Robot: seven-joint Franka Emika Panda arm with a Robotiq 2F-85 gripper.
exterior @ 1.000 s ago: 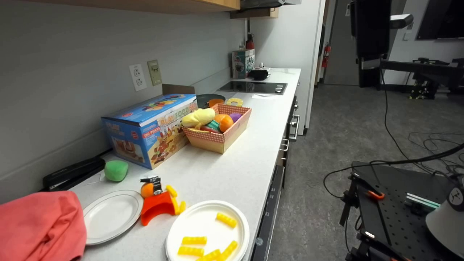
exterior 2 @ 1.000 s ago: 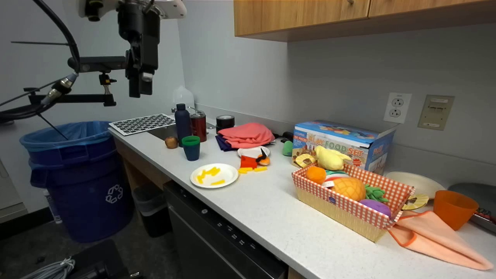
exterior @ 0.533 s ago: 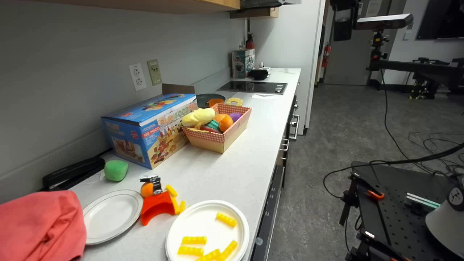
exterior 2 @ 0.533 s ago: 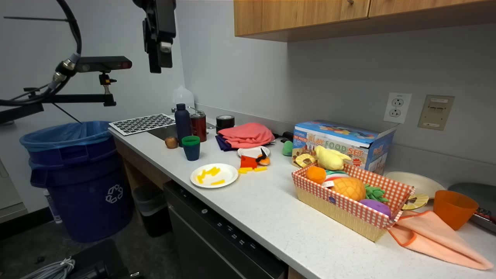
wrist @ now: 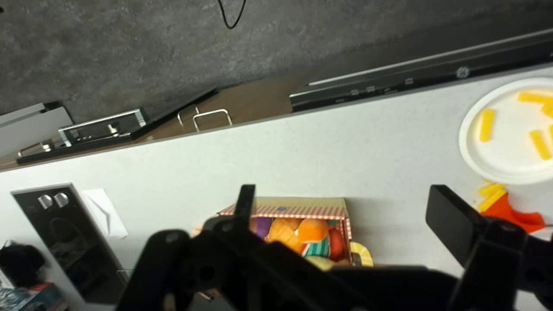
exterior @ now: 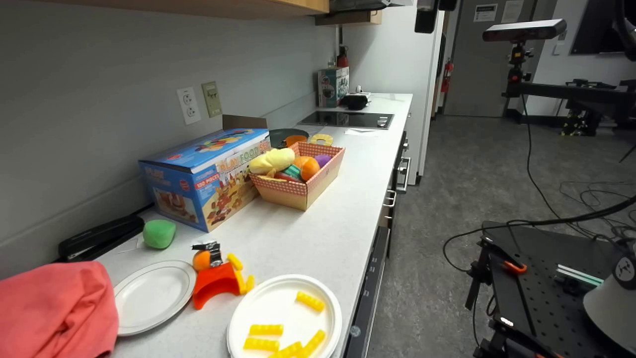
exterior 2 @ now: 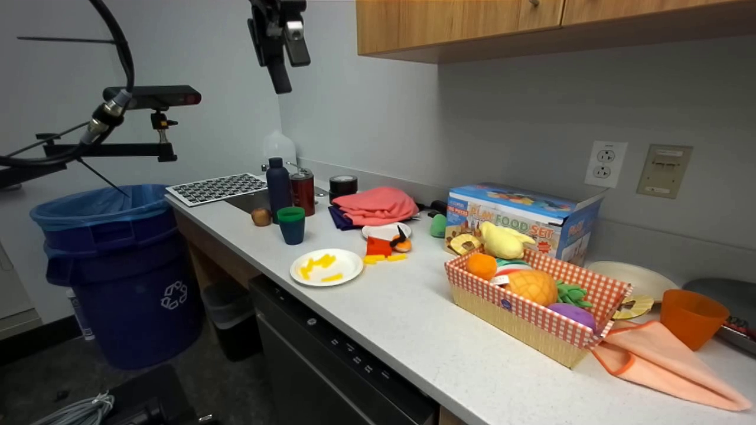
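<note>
A black two-fingered gripper (exterior 2: 290, 74) hangs in the air, well above the level of the pale speckled tabletop (exterior 2: 401, 307), its jaws spread wide and gripping nothing. In the wrist view, a rectangular tan basket (wrist: 306, 202) with red-and-white checked trim shows between them. The basket stands on the tabletop just beside a blue cardboard play-food box (exterior 2: 508, 208), holding an orange plush pineapple (exterior 2: 533, 287) and a purple plush piece (exterior 2: 573, 316). Well apart, a round white plate (exterior: 278, 304) carries yellow ridged sticks (exterior: 310, 301).
</note>
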